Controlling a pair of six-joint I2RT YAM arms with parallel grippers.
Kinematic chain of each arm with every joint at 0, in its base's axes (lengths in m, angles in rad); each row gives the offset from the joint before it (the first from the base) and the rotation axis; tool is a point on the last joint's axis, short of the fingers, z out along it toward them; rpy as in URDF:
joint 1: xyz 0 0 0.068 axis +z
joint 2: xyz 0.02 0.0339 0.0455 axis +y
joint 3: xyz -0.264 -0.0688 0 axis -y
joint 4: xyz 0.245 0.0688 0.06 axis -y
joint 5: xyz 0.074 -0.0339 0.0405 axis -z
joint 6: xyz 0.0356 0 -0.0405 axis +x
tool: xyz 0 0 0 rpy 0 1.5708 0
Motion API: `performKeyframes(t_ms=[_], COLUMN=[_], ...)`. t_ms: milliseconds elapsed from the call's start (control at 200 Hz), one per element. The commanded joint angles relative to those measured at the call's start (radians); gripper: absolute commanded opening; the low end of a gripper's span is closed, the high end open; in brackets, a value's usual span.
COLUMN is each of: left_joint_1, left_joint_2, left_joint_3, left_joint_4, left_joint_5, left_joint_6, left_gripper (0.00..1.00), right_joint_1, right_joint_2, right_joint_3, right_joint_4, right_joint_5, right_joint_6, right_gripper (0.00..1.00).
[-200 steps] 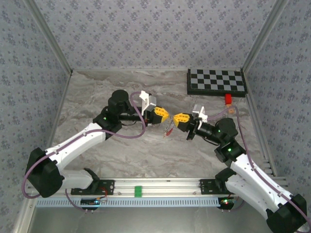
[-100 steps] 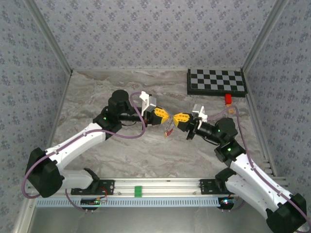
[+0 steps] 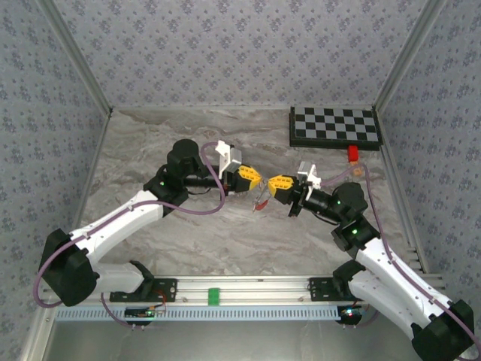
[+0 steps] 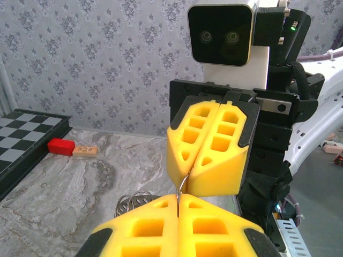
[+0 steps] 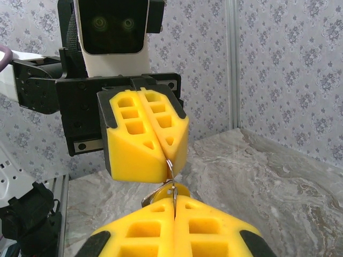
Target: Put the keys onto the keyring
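My left gripper and right gripper meet tip to tip above the middle of the table, both shut on the keyring. Its thin silvery wire runs from my left gripper into the facing right fingers. In the right wrist view the wire bridges my right gripper and the left fingers. An orange-yellow key head with a silvery blade hangs at the wire, which seems to pass through its hole. The red tag dangles below. Silvery metal shows beneath the left fingers; I cannot tell what it is.
A chessboard lies at the back right. In front of it sit a red block and a small tan block. Patterned walls enclose the marble table on three sides, and a metal rail runs along the near edge.
The dangling red tag swings slightly under the grippers. Both grippers stay shut on the wire and have barely shifted.
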Motion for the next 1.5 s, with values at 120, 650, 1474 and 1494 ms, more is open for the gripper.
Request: performKeyframes(t_ms=[120,650,1474,1494], left_joint_1=[0.003,-0.01,-0.027,-0.027], left_joint_2=[-0.015,0.008,-0.035,-0.037], left_joint_3=[0.005,0.03,-0.008,-0.01], left_joint_4=[0.014,-0.028,-0.017,-0.013], left_joint_5=[0.025,0.079,-0.022,-0.027], left_joint_6=[0.016,0.034,0.08,0.08], left_gripper=[0.0,0.0,0.0,0.0], right_joint_1=[-0.003,-0.003,-0.038,-0.039], right_joint_2=[-0.008,0.004,0.063,0.064], right_joint_3=[-0.004,-0.003,0.059,0.06], right_joint_4=[0.049,0.049,-0.022,-0.024], right_joint_5=[-0.014,-0.013,0.003,0.004], right_joint_6=[0.008,0.008,0.139,0.147], right_gripper=[0.0,0.0,0.0,0.0])
